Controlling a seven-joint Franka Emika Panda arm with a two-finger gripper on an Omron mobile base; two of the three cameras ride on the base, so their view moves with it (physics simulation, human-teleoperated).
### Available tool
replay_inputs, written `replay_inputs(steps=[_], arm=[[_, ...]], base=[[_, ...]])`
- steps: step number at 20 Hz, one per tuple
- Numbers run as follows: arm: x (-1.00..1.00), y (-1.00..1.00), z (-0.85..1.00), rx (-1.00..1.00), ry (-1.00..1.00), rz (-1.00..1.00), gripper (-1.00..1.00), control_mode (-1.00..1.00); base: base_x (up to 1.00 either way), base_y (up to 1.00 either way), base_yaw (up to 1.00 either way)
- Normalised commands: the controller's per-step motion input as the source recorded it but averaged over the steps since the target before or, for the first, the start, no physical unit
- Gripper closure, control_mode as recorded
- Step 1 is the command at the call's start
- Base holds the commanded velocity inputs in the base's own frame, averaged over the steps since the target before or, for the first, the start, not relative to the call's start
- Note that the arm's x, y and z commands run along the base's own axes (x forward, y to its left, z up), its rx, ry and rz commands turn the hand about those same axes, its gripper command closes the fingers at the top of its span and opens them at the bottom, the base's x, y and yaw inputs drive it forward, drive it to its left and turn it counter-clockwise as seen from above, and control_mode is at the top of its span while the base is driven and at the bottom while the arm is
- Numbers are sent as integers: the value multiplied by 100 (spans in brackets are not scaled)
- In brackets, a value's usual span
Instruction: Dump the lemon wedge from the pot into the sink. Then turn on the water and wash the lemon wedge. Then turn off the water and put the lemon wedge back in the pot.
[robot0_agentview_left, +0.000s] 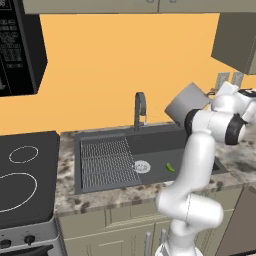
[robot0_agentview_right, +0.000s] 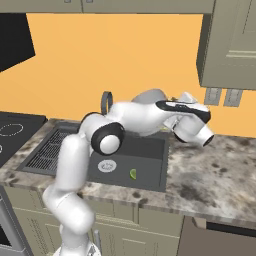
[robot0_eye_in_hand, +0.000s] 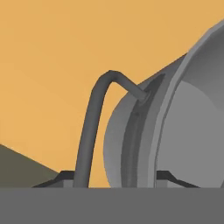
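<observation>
Pot (robot0_agentview_left: 186, 103) hangs tilted above the sink (robot0_agentview_left: 150, 145), clamped at its rim by the gripper (robot0_agentview_right: 170, 112); stiff metal, likely slippery, while the lemon wedge (robot0_agentview_left: 170, 167), light and slick, lies beside the drain

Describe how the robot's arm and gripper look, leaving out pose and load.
The white robot arm is built of smooth, glossy, rounded tubular links with bulging elbows. Dark grey to black rings mark its joints, one showing as a round black disc with a white centre. The white hand carries a black strip. No cables or lettering are discernible.
</observation>
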Motion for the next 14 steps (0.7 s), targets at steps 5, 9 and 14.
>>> replay_inputs(steps=[5, 9, 14], arm=[[-31, 0, 39, -32, 0, -15, 100, -100], [-24, 0, 34, -36, 3, -15, 100, -100], [-18, 0, 15, -38, 9, -15, 100, -100]], base=[[0, 0, 0], [0, 0, 0], [0, 0, 0]])
